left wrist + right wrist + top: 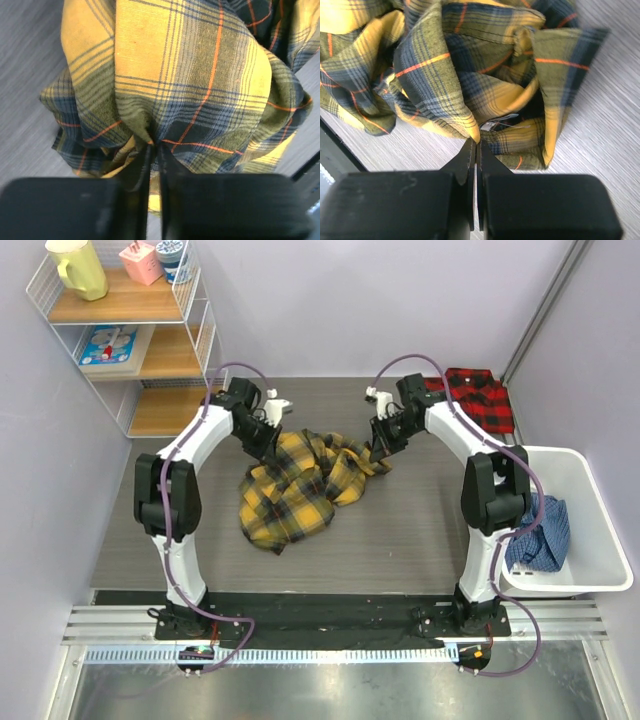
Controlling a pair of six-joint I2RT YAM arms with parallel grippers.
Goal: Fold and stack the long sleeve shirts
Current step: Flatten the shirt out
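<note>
A yellow long sleeve shirt with dark checks and thin red lines lies crumpled in the middle of the grey table. My left gripper is at its back left edge, shut on a bunched fold of the yellow shirt. In the left wrist view the fabric is pinched at the left gripper's tips. My right gripper is at the shirt's back right edge. Its tips are shut on a hem of the yellow shirt. A red-and-black shirt lies at the back right corner.
A white bin stands at the right edge and holds a blue plaid cloth. A wire shelf with a yellow pitcher and small items stands at the back left. A metal rail runs along the near edge.
</note>
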